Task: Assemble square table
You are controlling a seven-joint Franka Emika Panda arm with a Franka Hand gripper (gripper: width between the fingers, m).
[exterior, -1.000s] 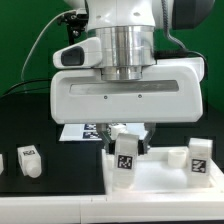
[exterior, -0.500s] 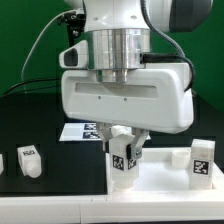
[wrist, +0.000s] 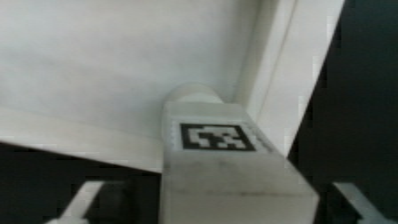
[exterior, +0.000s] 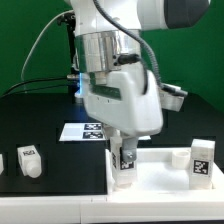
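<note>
The tool (exterior: 125, 167) has an upright tagged leg (exterior: 127, 157) between its open fingers (wrist: 84, 201). The leg stands directly beneath it on one corner of the square top (exterior: 165, 178), which lies along the bench's (exterior: 40, 120) front edge, toward the exterior view's right corner.

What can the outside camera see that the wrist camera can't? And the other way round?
Only the exterior view shows the big white robot arm, a second tagged white leg on the exterior view's right, a third tagged white leg on the black table, and the marker board. Only the wrist view shows one black-and-white tag in big close-up. Both show the hand, the chunky white plastic leg at it, and the flat white square tabletop.
</note>
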